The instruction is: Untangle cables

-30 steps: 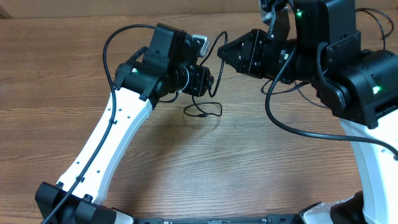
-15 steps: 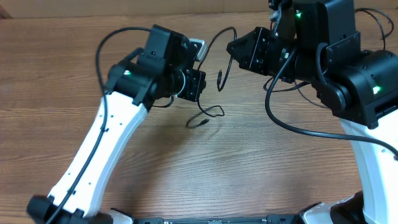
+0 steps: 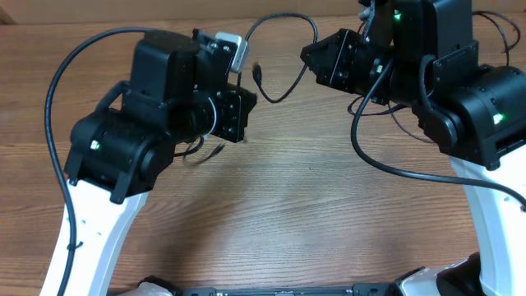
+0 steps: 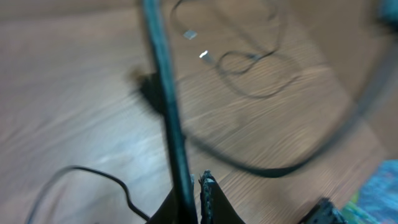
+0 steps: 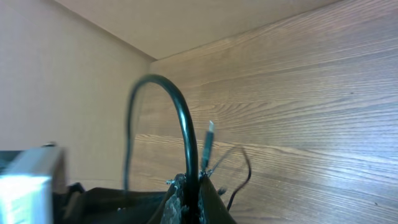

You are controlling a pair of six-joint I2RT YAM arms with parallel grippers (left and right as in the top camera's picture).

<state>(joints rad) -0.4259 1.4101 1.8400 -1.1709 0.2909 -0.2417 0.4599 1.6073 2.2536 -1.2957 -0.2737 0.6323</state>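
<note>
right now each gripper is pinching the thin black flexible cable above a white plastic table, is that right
Not quite: the table is brown wood, not white plastic, as the overhead view shows. The rest holds: the left gripper and the right gripper each pinch the thin black flexible cable above it.

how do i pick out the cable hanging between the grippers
Look between the left gripper and right gripper near the table's far edge. A thin black cable sags in mid-air there. Unlike the thick arm cables, it is slim and ends in a small plug.
</note>
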